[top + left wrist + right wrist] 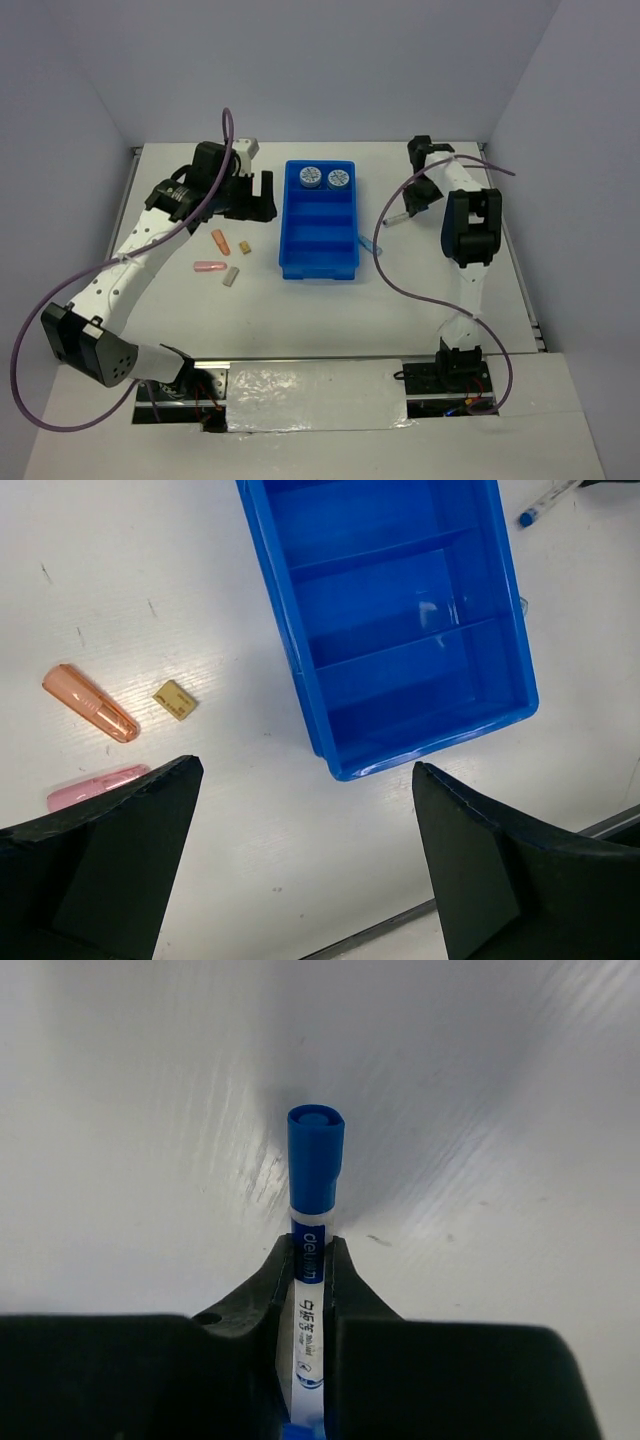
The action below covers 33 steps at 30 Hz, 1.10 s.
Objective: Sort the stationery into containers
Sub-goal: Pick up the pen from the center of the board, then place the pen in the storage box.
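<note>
The bright blue tray point(286, 232) lies mid-table with four compartments. Two round rolls point(310, 177) point(338, 179) sit in its far compartment; the other three show nothing inside. My right gripper point(408, 206) is right of the tray, shut on the white blue-capped pen point(315, 1150), low over the table. My left gripper point(262, 196) is open and empty at the tray's far left side. The orange bar point(219, 239), tan bar point(244, 245), pink bar point(208, 267) and grey bar point(231, 276) lie left of the tray. A light-blue bar point(370, 243) lies by its right side.
The left wrist view shows the tray point(277, 600), orange bar point(90, 702), tan bar point(174, 699) and pink bar point(97, 786) between and above my open fingers point(150, 820). White walls enclose the table on three sides.
</note>
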Available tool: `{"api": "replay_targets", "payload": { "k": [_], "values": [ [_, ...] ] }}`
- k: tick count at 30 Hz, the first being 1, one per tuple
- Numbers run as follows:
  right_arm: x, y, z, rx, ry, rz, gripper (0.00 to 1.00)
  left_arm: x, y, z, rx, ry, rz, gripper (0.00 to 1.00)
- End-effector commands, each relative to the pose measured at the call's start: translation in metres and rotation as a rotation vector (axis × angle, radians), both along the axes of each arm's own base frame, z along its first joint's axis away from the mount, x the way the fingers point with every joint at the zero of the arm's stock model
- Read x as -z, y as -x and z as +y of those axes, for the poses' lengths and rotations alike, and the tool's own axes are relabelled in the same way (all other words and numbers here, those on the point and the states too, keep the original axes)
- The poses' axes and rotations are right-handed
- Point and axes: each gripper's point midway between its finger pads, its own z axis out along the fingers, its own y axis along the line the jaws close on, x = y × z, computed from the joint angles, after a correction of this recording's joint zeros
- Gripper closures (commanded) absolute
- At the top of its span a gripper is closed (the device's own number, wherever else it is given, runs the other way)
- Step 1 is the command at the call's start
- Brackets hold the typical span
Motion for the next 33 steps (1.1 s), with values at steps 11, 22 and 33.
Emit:
{"api": "replay_targets", "payload": {
  "k": [11, 22, 33],
  "values": [
    [-0.191, -0.021, 0.106, -0.171, 0.008, -0.567, 1.0, -0.002, 0.017, 0.019, -0.093, 0.038, -0.047, 0.01],
    [-0.173, -0.035, 0.214, 0.116, -0.194, -0.575, 1.0, -0.006, 0.038, 0.063, -0.277, 0.024, -0.094, 0.01],
    [-0.12, -0.026, 0.236, 0.165, -0.152, -0.498, 0.98, 0.02, 0.071, 0.074, -0.24, 0.0, -0.023, 0.01]
  ]
}}
